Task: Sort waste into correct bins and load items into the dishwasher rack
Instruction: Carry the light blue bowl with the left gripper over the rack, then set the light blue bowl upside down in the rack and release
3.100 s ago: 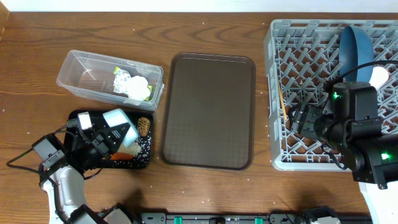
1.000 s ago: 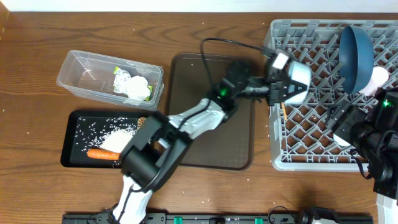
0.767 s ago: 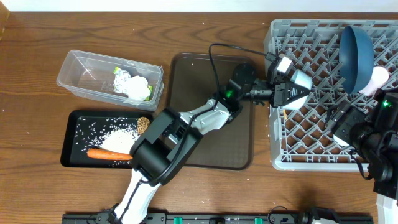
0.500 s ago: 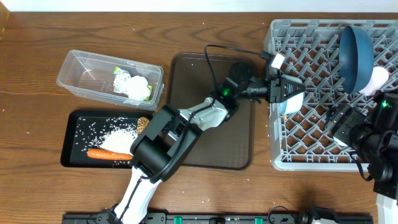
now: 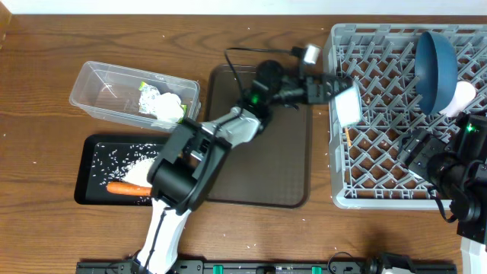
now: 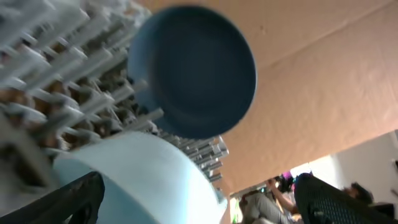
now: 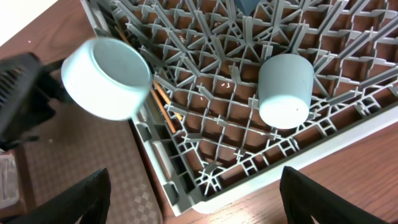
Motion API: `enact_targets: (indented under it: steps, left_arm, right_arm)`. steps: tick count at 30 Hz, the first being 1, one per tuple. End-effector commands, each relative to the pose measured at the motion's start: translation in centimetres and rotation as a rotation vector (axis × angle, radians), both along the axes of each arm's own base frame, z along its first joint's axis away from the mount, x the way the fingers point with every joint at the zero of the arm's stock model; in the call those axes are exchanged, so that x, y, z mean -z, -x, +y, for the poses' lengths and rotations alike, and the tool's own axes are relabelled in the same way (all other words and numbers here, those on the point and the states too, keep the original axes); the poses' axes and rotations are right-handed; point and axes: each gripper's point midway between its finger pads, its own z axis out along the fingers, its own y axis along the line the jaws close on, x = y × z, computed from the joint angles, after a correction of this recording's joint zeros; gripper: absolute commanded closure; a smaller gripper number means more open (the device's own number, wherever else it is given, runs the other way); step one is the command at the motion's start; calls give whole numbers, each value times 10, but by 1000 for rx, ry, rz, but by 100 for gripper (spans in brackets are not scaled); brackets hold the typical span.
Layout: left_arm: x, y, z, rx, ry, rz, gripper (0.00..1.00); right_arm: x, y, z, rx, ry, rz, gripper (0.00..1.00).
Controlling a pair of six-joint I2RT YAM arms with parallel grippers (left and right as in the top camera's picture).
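Observation:
My left gripper [image 5: 333, 89] reaches across the brown tray to the grey dishwasher rack [image 5: 380, 194]. It is open, and a small white cup [image 5: 348, 103] lies tilted just beyond its fingertips on the rack's left edge. In the left wrist view the cup [image 6: 134, 177] sits low between the wide-spread fingers [image 6: 78, 199], with the dark-blue bowl [image 6: 196, 78] behind it. That bowl [image 5: 435, 67] stands on edge at the rack's back right. My right gripper [image 7: 205, 208] hangs open over the rack's near corner, holding nothing. A second white cup [image 7: 285, 90] rests upside down on the pegs.
The clear tub [image 5: 99, 91] holds the yellow-green and white wrapper [image 5: 163, 105]. The black tray [image 5: 95, 194] holds the carrot piece [image 5: 125, 188], white grains and a brown lump [image 5: 176, 152]. The brown serving tray [image 5: 259, 175] lies between bins and rack. An orange stick [image 7: 165, 109] lies in the rack.
My left gripper opened, let go of the white cup at the rack's left edge and drew back a little to the left. The right arm stayed put.

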Motion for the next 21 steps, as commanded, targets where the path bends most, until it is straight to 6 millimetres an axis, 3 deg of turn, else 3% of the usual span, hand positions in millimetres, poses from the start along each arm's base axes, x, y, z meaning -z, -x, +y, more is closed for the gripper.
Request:
enact_targets:
  steps: [1,7,14,17,21]
  left_arm:
    - [-24,-12,23,23,42,-46,2]
    - [-48,-17,47,33,55,-93,2]
    - [-55,-8,51,83,51,-109,2]
    - [-59,-6,60,111,46,-117,2]
    - [-86,-5,84,124,54,-174,2]
  right_arm:
    - [-7,0,-3,-7,14,-17,20]
    - [-7,1,-2,-8,13,-18,20]
    - [-7,1,-1,-14,8,-16,20]
    - [-9,-2,11,-130,11,-33,20]
    - [-18,-6,40,-347,-22,-98,19]
